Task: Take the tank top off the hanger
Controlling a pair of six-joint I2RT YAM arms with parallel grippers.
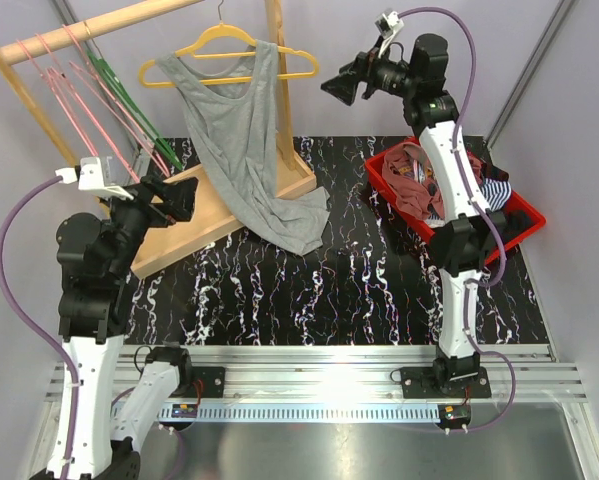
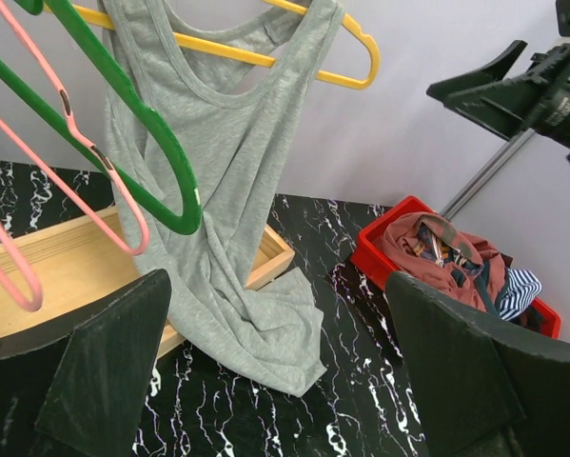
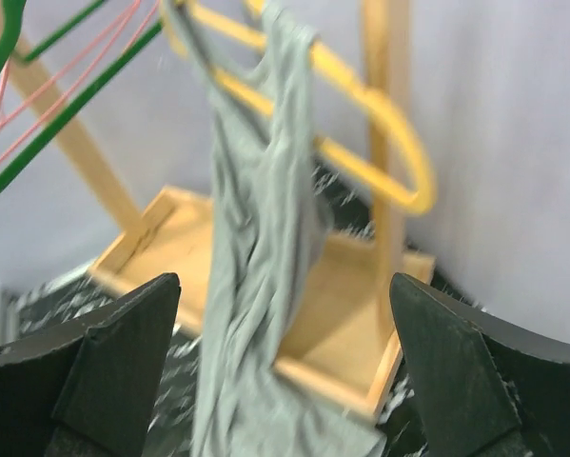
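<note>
A grey tank top [image 1: 234, 130] hangs from a yellow hanger [image 1: 229, 45] on the wooden rack, and its lower hem trails onto the black marble table. My left gripper [image 1: 184, 195] stands open and empty, raised at the left of the garment and apart from it. In the left wrist view the tank top [image 2: 227, 190] and hanger [image 2: 351, 48] lie ahead of the open left gripper [image 2: 280, 371]. My right gripper [image 1: 341, 85] is raised to the right of the hanger, open and holding nothing. Its wrist view is blurred, with tank top [image 3: 261, 248] and hanger [image 3: 380, 124] ahead of the gripper [image 3: 285, 371].
A red bin [image 1: 519, 215] of clothes sits at the right, beside the right arm. Pink and green hangers [image 1: 99, 100] hang on the rack's rail at the left. The rack's wooden base [image 1: 194, 225] and upright post [image 1: 279, 80] stand behind the garment.
</note>
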